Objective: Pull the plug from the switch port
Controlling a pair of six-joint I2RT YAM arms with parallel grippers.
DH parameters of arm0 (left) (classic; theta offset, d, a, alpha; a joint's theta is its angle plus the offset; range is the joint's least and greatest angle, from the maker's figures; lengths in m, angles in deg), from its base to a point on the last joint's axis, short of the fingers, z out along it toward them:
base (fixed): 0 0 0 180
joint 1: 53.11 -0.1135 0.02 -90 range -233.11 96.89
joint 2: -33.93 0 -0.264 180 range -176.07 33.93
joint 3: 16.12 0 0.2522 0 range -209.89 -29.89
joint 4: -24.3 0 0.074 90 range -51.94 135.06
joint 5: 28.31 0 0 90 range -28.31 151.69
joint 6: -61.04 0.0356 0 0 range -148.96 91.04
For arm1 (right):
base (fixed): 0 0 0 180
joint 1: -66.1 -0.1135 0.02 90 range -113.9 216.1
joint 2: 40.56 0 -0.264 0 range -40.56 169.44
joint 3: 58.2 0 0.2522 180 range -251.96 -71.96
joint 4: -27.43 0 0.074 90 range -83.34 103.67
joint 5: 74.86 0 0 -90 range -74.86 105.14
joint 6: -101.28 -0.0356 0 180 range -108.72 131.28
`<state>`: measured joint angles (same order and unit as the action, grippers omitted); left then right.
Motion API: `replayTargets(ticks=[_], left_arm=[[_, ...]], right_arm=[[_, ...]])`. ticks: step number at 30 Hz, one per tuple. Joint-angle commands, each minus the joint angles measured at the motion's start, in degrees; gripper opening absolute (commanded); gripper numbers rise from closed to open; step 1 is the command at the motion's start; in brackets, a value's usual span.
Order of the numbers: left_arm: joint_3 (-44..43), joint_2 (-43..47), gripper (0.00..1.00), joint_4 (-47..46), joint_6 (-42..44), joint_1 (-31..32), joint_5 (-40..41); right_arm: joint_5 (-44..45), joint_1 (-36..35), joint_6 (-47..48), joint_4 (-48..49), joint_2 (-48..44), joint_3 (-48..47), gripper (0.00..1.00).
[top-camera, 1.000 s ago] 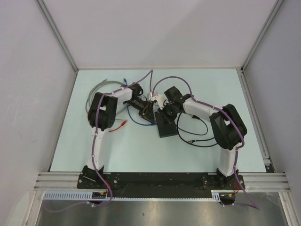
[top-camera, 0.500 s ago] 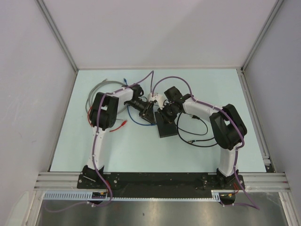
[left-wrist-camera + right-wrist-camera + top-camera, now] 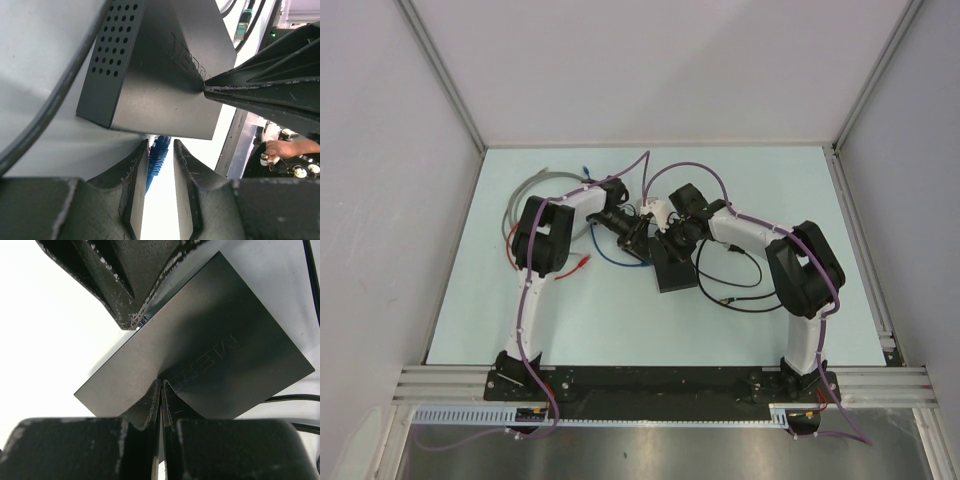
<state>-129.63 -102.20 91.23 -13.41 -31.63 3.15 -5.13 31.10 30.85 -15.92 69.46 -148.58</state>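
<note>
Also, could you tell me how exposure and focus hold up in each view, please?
Top external: even light, sharp, soft shadows on the table. Left wrist: white blown out behind the blue plug, near fingers dark. Right wrist: table washed out white, dull sheen on the black box.

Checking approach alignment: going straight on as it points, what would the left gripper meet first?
Probably the facing edge of the flat black rectangular box, where the blue cable plug between the left gripper's fingers disappears; depth is unclear.

Pale grey walls (image 3: 670, 60) enclose a light blue-green table (image 3: 570, 320) with aluminium rails (image 3: 440, 382).
</note>
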Motion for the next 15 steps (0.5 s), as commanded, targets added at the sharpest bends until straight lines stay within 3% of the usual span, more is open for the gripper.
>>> replayTargets(ticks=[1, 15], left_arm=[[-1.68, -1.32, 0.34, -1.40, 0.01, 2.52, 4.05], [-2.21, -1.68, 0.30, -0.79, 0.88, 3.22, 3.88]], right_arm=[[3.22, -1.03, 1.17, -2.06, 3.80, 2.44, 0.05], [3.22, -1.12, 1.35, -1.97, 3.80, 2.44, 0.05]])
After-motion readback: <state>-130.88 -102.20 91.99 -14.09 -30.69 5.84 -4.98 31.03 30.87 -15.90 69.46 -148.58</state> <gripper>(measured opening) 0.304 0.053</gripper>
